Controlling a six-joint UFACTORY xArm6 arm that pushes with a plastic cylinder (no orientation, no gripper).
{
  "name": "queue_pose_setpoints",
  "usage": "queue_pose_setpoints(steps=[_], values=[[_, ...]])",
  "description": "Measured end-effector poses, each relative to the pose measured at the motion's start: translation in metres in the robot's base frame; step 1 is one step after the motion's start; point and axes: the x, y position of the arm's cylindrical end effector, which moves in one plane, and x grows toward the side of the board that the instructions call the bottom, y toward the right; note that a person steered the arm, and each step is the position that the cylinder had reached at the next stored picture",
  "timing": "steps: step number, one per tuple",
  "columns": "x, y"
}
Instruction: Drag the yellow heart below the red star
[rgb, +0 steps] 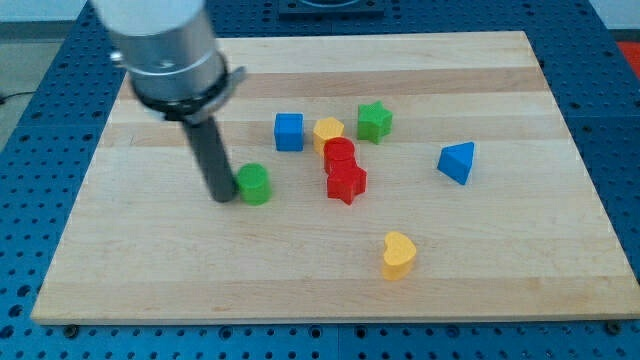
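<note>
The yellow heart lies toward the view's bottom, right of centre. The red star sits near the board's middle, above and left of the heart, touching a red block just above it. My tip rests on the board at the view's left, right beside the left side of a green block. The tip is well left of the red star and far from the yellow heart.
A blue cube, a yellow block and a green star stand above the red blocks. A blue triangle lies to the view's right. The wooden board sits on a blue pegboard table.
</note>
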Motion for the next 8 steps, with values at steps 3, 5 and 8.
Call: queue_pose_setpoints(steps=[3, 5, 8], values=[[0.065, 0.001], [0.125, 0.136], [0.119, 0.156]])
